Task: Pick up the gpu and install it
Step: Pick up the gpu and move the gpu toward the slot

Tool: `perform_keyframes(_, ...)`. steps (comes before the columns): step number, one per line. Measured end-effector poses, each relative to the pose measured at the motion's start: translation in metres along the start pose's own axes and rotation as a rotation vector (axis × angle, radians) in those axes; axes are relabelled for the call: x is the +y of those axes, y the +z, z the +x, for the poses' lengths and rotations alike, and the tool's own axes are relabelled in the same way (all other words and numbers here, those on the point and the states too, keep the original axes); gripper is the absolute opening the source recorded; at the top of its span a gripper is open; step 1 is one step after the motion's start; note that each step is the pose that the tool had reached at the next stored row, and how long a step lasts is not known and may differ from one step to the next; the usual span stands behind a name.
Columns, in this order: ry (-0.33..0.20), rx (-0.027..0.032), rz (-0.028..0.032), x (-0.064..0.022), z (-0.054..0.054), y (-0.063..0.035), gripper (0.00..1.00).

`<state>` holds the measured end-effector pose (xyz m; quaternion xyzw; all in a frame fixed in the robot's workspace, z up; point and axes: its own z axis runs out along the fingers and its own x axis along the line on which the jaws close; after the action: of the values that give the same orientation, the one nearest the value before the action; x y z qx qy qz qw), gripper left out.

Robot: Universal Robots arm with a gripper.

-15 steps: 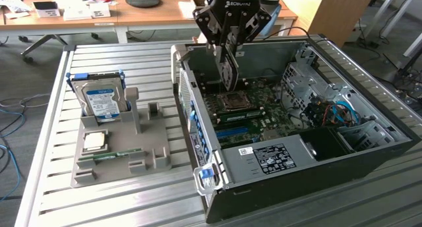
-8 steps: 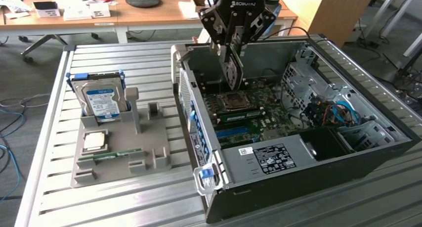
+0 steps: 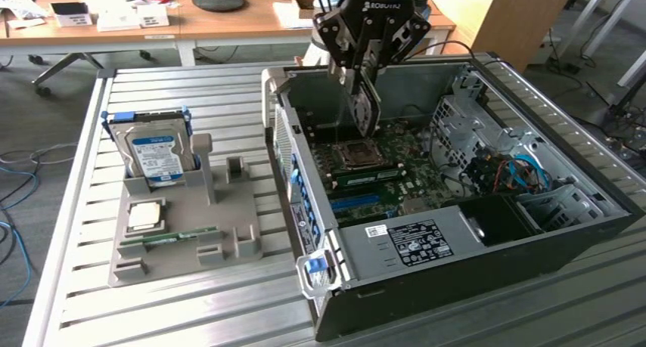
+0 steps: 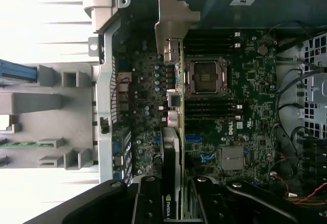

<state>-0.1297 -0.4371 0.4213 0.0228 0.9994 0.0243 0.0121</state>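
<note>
Closest to the exterior camera, the open computer case point(image 3: 474, 271) lies on the slatted surface point(image 3: 202, 309) at lower right of the frame. At upper centre the pincer point(image 3: 361, 76) is clamped on the gpu point(image 3: 364, 113), which hangs edge-down inside the case over the motherboard point(image 3: 404, 169). The card is still clear of the board. At frame left, a grey holder point(image 3: 181, 249) carries an upright hard drive point(image 3: 156, 154) and a memory stick point(image 3: 166, 238).
</note>
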Motion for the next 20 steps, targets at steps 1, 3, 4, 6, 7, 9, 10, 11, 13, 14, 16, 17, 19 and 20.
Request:
perform_keyframes(1,0.000,0.0000,-0.0001,0.0001,-0.001,0.0001,0.27)
perform_keyframes(3,0.000,0.0000,0.0000,0.0002,-0.003,0.0001,0.27)
perform_keyframes(4,0.000,0.0000,-0.0001,0.0003,-0.005,0.0001,0.27)
perform_keyframes(6,0.000,0.0000,0.0000,0.0004,-0.007,0.0002,0.27)
perform_keyframes(7,0.000,0.0000,0.0000,0.0005,-0.008,0.0002,0.27)
perform_keyframes(9,0.000,0.0000,-0.0001,0.0006,-0.011,0.0003,0.27)
perform_keyframes(10,0.000,0.0000,0.0000,0.0006,-0.012,0.0003,0.27)
perform_keyframes(11,0.000,0.0001,0.0000,0.0007,-0.013,0.0003,0.27)
perform_keyframes(13,0.000,0.0000,-0.0001,0.0007,-0.015,0.0004,0.27)
perform_keyframes(14,0.000,0.0000,0.0000,0.0008,-0.016,0.0004,0.27)
perform_keyframes(16,0.000,0.0000,0.0000,0.0009,-0.018,0.0005,0.27)
perform_keyframes(17,0.000,0.0000,0.0000,0.0009,-0.019,0.0005,0.27)
perform_keyframes(19,0.000,0.0000,0.0000,0.0010,-0.021,0.0006,0.27)
perform_keyframes(20,0.000,0.0000,0.0000,0.0011,-0.022,0.0006,0.27)
